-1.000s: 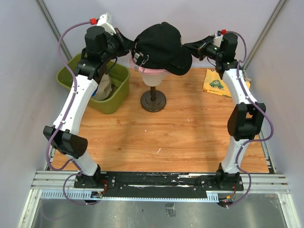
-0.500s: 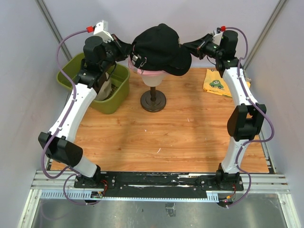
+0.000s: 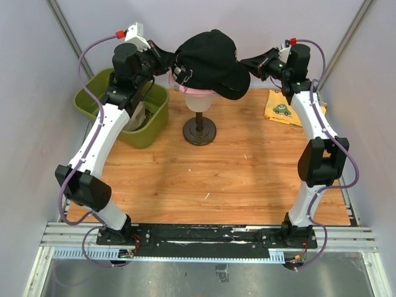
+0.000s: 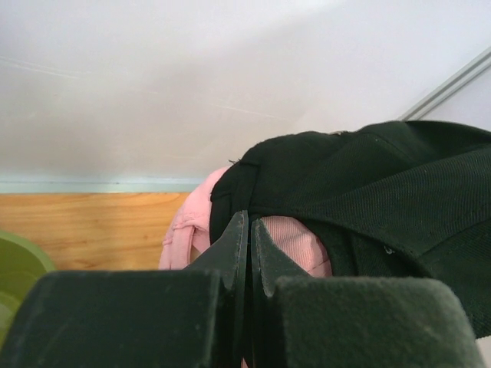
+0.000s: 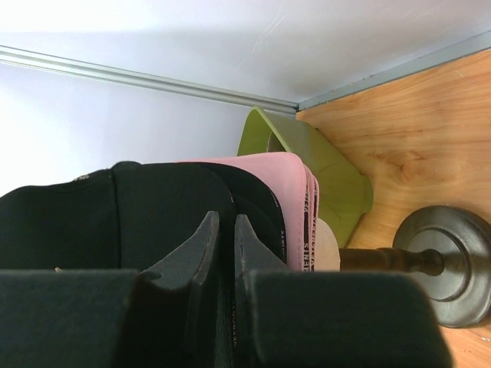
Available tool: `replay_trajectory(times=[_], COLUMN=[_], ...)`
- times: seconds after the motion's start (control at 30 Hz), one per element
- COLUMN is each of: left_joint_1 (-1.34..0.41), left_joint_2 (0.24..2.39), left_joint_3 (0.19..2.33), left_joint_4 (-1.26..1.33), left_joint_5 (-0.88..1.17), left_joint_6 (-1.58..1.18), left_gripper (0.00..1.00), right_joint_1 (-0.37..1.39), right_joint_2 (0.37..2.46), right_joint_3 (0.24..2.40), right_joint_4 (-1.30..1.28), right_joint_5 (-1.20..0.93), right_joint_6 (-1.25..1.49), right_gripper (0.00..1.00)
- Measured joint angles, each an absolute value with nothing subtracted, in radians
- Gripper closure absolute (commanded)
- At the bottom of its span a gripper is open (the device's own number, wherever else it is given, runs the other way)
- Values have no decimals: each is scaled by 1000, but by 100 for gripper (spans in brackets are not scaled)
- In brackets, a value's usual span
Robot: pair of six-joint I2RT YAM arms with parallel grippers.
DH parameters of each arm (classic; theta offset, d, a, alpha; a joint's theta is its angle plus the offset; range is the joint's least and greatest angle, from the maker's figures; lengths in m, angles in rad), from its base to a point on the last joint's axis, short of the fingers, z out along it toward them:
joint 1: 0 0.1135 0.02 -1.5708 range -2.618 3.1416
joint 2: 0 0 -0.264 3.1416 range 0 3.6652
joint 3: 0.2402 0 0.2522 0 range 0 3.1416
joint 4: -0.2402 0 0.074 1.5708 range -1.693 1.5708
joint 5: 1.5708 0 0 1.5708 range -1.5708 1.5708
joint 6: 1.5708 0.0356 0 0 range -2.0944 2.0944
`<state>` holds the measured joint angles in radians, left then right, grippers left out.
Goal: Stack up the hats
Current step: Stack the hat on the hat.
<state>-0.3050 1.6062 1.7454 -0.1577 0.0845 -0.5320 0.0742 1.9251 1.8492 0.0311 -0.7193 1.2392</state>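
A black hat (image 3: 207, 59) sits over a pink hat (image 3: 197, 92) on the cream mannequin head (image 3: 199, 103). My left gripper (image 3: 166, 62) is shut on the black hat's rear edge (image 4: 230, 188), with the pink hat (image 4: 188, 230) showing just below it. From the other side, my right gripper (image 3: 249, 64) is shut on the black hat's brim (image 5: 176, 207). The pink hat's brim (image 5: 288, 199) lies right beside that brim in the right wrist view. Both grippers hold the hat high above the table.
The head stands on a dark stand with a round base (image 3: 200, 131) (image 5: 445, 264). An olive-green bin (image 3: 145, 127) (image 5: 307, 161) at the back left holds beige fabric (image 3: 136, 114). A yellow cloth with a green car print (image 3: 281, 108) lies at the back right.
Both arms have shifted slightly while keeping their grip. The left elbow swung out and partly back, and the black hat has nudged a little over the pink one.
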Motion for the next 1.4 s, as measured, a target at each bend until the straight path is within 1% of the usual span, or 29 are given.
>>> replay_trajectory(times=[0.3, 0.43, 0.63, 0.7, 0.77, 0.87, 0.93, 1.03, 1.23, 1.27, 1.4], left_joint_1=[-303, -303, -302, -302, -302, -302, -301, -291, -284, -283, -278], left_joint_2=[1674, 1690, 1692, 1691, 1687, 1679, 1675, 1670, 1657, 1655, 1640], left_joint_3=[1822, 1845, 1855, 1855, 1855, 1853, 1851, 1844, 1826, 1822, 1804], left_joint_4=[-176, -179, -190, -192, -196, -209, -216, -231, -231, -231, -220], left_joint_5=[86, 88, 82, 75, 70, 63, 62, 56, 55, 54, 53], left_joint_6=[-531, -530, -530, -531, -531, -532, -532, -535, -547, -548, -559], left_gripper=[100, 99, 99, 95, 89, 82, 73, 67, 49, 48, 47], right_joint_1=[72, 72, 72, 72, 72, 72, 65, 56, 49, 49, 49], right_joint_2=[1761, 1732, 1740, 1748, 1753, 1757, 1760, 1774, 1792, 1792, 1792], right_joint_3=[1624, 1590, 1607, 1619, 1626, 1628, 1629, 1629, 1631, 1636, 1651], right_joint_4=[107, 118, 113, 107, 107, 107, 103, 76, 32, 27, 5], right_joint_5=[-660, -645, -642, -646, -647, -645, -639, -636, -635, -635, -625], right_joint_6=[1217, 1211, 1211, 1211, 1213, 1221, 1222, 1226, 1226, 1225, 1214], right_gripper=[99, 99, 99, 94, 84, 73, 69, 66, 65, 65, 65])
